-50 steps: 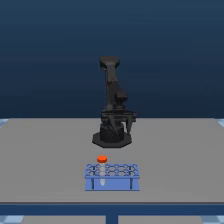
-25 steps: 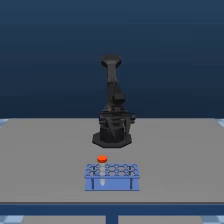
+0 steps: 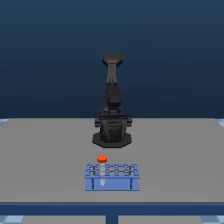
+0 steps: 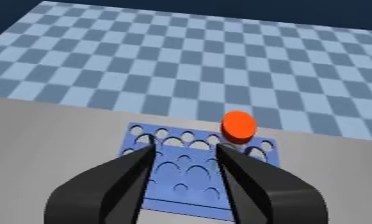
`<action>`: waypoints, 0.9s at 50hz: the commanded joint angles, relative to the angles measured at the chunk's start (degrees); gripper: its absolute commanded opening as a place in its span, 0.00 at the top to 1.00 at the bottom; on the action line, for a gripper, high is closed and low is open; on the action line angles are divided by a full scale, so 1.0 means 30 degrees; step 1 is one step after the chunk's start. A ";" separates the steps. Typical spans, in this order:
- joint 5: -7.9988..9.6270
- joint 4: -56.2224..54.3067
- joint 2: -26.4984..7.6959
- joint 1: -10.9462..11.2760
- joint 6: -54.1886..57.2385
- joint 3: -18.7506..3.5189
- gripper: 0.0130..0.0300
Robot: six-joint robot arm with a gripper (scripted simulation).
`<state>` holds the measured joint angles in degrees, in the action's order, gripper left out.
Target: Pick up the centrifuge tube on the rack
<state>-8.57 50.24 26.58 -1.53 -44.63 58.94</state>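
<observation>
The blue rack (image 3: 112, 177) stands on the grey table near its front edge, in front of the black arm. The centrifuge tube (image 3: 102, 159) stands upright in a hole one in from the rack's end, on the exterior view's left, its orange-red cap above the grid. In the wrist view my gripper (image 4: 184, 146) is open, with its two black fingers (image 4: 120, 175) hovering above the rack (image 4: 187, 192). The tube's orange cap (image 4: 238, 125) sits just outside one fingertip, not between them. In the exterior view the gripper is lost against the dark arm, well behind the rack.
The arm's black base (image 3: 112, 139) sits on the table (image 3: 45, 160) right behind the rack. The wrist view shows a blue checkered floor (image 4: 209, 60) past the table's edge.
The arm has turned slightly, from angled toward the exterior view's right to facing squarely at the rack. Rack and tube have not moved.
</observation>
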 commanded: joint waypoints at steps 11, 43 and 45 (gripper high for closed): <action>-0.0311 0.0732 -0.2240 -0.1205 -0.0782 -0.1710 0.00; 0.0076 0.3038 -0.5223 -0.2250 -0.3429 -0.4500 0.00; 0.0076 0.3038 -0.5223 -0.2250 -0.3429 -0.4500 0.00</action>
<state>-8.51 59.19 11.09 -8.07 -54.42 45.63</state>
